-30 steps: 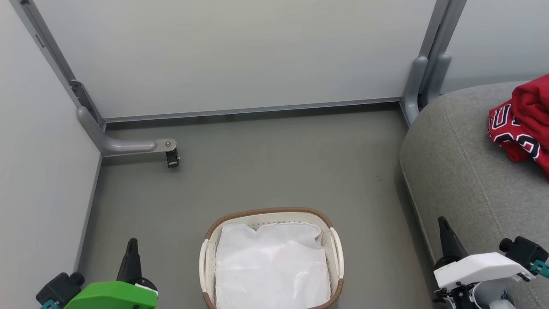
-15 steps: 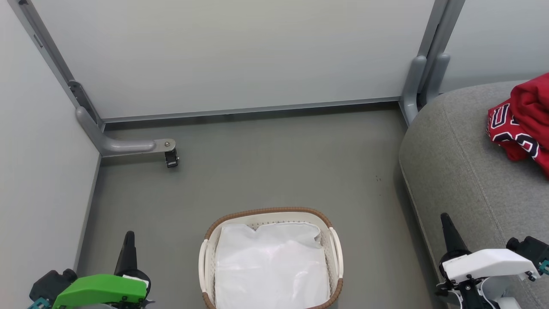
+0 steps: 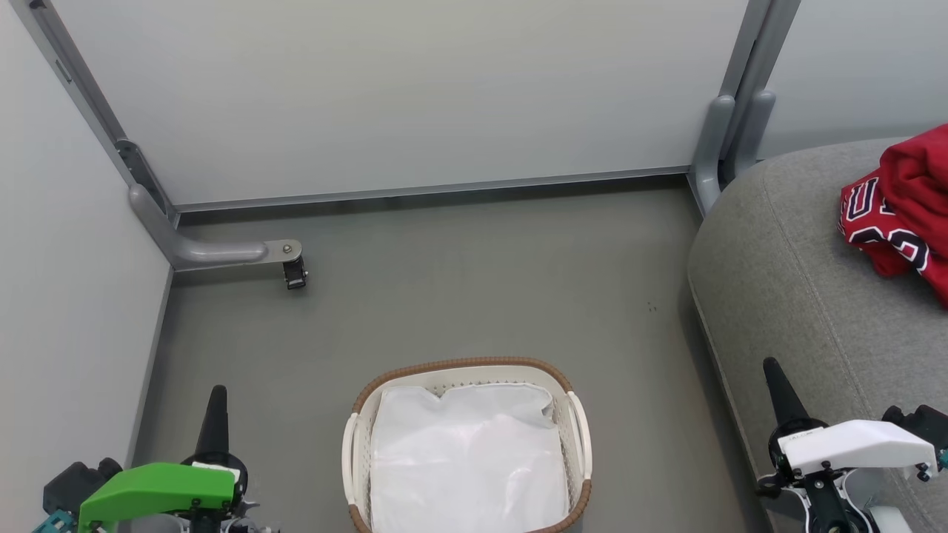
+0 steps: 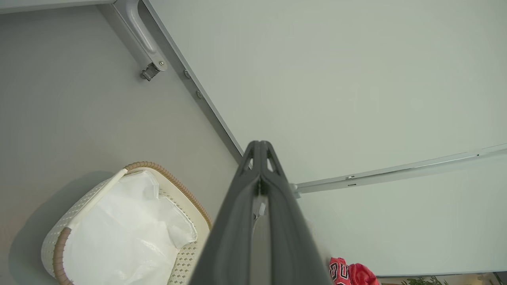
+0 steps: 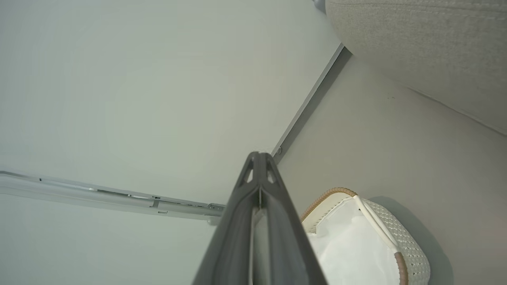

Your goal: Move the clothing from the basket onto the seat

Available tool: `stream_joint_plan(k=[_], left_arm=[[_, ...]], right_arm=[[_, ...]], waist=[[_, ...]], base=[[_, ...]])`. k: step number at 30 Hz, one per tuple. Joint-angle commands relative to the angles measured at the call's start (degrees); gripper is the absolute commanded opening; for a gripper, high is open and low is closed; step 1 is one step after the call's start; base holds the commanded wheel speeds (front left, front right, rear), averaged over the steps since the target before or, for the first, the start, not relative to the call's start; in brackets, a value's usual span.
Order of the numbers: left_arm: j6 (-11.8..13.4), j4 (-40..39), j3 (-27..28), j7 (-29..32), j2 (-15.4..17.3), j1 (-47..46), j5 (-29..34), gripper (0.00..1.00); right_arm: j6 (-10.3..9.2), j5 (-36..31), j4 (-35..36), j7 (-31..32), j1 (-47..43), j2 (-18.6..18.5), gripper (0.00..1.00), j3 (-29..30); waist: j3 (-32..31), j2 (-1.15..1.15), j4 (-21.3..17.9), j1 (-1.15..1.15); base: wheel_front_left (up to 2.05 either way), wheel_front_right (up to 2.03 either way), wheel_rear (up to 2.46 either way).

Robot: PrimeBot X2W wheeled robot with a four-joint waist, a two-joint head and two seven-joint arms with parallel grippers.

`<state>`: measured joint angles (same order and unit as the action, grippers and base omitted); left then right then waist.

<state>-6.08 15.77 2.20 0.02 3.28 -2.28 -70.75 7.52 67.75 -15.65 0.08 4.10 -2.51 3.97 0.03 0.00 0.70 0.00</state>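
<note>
The red clothing [image 3: 903, 211] with black white-edged lettering lies bunched on the grey seat [image 3: 800, 296] at the right edge of the head view; the left wrist view catches it as red clothing [image 4: 352, 274] low down. The cream basket [image 3: 355, 437] with a brown rim stands on the floor at bottom centre, holding a white liner sheet [image 3: 466, 459]. My left gripper [image 3: 217, 392] is shut and empty at the lower left of the basket. My right gripper [image 3: 772, 366] is shut and empty beside the seat's front edge. Both wrist views show the fingers pressed together, the left gripper [image 4: 259, 144] and the right gripper [image 5: 259, 155].
Pale partition walls [image 3: 415, 96] close in the back and left. A grey bracket foot with a small caster [image 3: 295, 272] juts onto the floor at the left. A grey post [image 3: 729, 126] stands in the corner by the seat. Grey floor [image 3: 481, 296] lies between basket and wall.
Both grippers have moved higher in the head view, the left more than the right. Basket, clothing and seat stay where they were.
</note>
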Motion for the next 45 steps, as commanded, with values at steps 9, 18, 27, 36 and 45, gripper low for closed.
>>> stream_joint_plan(k=[9,18,27,36,45], left_arm=[[-0.6,-0.8,1.3,1.7,0.0,-2.2,-5.5,0.0],[-0.9,-1.1,2.2,3.0,-0.1,-2.8,-9.3,0.0],[-1.1,-1.3,2.8,4.0,-0.2,-3.3,-12.8,0.0],[-1.2,-1.5,3.4,5.0,-0.3,-3.7,-16.2,0.0],[-1.5,-1.7,4.1,6.0,-0.4,-4.0,-19.2,0.0]], right_arm=[[-0.03,6.2,0.9,1.7,1.4,-0.4,0.0,0.8],[-0.03,10.6,1.1,2.9,1.6,-0.4,0.0,1.2],[-0.04,14.6,1.3,3.9,1.7,-0.4,0.0,1.7],[-0.04,18.4,1.5,4.9,2.1,-0.5,0.0,2.1],[-0.05,21.9,1.6,5.9,2.3,-0.5,0.0,2.4]], waist=[[0.0,0.0,-0.1,0.0],[0.1,0.0,-0.2,0.0],[0.1,0.0,-0.4,0.0],[0.1,0.0,-0.5,0.0],[0.1,0.0,-0.6,0.0]], base=[[0.0,0.0,0.0],[0.0,0.0,0.0],[0.0,0.0,0.0],[0.0,0.0,0.0],[0.0,0.0,0.0]])
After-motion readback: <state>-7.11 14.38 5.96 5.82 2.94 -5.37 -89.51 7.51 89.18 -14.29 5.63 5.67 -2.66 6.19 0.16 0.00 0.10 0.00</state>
